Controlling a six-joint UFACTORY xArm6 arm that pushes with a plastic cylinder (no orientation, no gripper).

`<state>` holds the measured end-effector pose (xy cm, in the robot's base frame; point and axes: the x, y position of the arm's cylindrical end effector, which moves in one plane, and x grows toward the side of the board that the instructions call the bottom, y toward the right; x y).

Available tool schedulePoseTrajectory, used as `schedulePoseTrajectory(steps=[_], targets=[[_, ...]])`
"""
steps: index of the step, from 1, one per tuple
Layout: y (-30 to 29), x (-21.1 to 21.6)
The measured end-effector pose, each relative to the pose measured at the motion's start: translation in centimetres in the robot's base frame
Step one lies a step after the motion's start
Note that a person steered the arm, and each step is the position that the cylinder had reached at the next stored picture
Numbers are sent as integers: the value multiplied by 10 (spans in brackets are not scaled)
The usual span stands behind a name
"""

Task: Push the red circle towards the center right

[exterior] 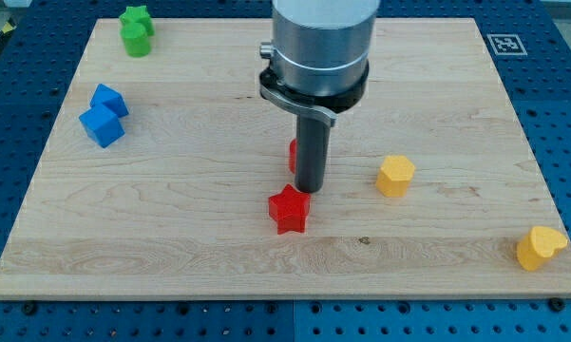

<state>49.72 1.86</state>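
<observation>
My tip (pixel 311 188) sits near board centre, just behind the red star (pixel 289 209). The red circle (pixel 293 155) is mostly hidden behind the rod, only a sliver showing at its left edge; contact cannot be judged. No pincer fitted, so no jaw state. A yellow hexagon (pixel 395 176) lies to the view's right.

I read no words or numbers; only a black-and-white square marker (pixel 505 44) sits at the surface's (pixel 190 237) top-right corner.
</observation>
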Motion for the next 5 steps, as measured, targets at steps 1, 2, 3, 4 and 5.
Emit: schedulePoseTrajectory(steps=[1, 2, 3, 4, 5], targets=[[0, -22], [-23, -21], [-62, -28], [-33, -45], [-10, -45]])
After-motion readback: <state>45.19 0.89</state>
